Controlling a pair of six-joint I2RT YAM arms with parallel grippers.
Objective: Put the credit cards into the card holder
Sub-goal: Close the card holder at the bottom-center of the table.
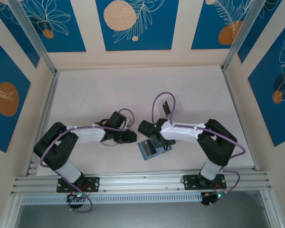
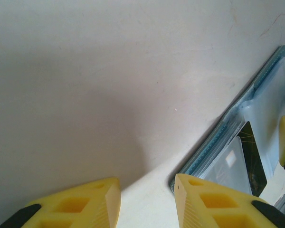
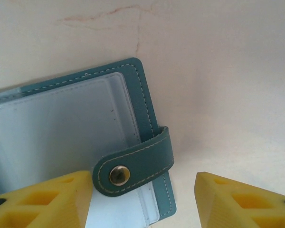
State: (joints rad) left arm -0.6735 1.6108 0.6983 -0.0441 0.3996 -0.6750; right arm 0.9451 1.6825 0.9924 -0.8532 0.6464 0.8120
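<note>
When you look down from the top camera, the card holder (image 1: pixel 150 151) lies open on the worktop (image 1: pixel 95 90), close to the middle of its near edge. Your right gripper (image 1: pixel 155 141) is over it and your left gripper (image 1: pixel 129 137) is just beside its left edge.

On the left wrist camera, your left gripper (image 2: pixel 146 184) stands partly open over bare worktop and holds nothing. A dark credit card (image 2: pixel 254 156) sits in a clear pocket of the holder.

On the right wrist camera, your right gripper (image 3: pixel 143 176) is spread wide and empty, with the holder's snap strap (image 3: pixel 137 164) lying between its fingers.
</note>
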